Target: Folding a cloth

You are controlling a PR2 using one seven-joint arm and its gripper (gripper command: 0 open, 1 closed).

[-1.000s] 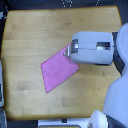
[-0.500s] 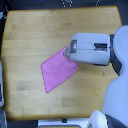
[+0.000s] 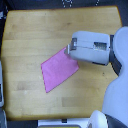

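The pink cloth (image 3: pixel 59 71) lies flat on the wooden table (image 3: pixel 30 35) as a tilted four-sided sheet, one corner pointing up and to the exterior view's right. My gripper (image 3: pixel 67 50) sits at that upper corner, at the end of the bulky grey-white forearm (image 3: pixel 92 47) that reaches in from the exterior view's right. The fingertips are small and blurred against the cloth's edge. How the jaws stand, and whether they hold the corner, is not clear. The forearm covers a little of the cloth's right edge.
The robot's white body (image 3: pixel 117 95) fills the lower corner on the exterior view's right. Dark floor borders the tabletop at the top and along the exterior view's left, where a pale object (image 3: pixel 2 90) stands beside the table edge.
The gripper has stayed at the cloth's upper corner with at most a slight shift. The cloth's outline looks the same.
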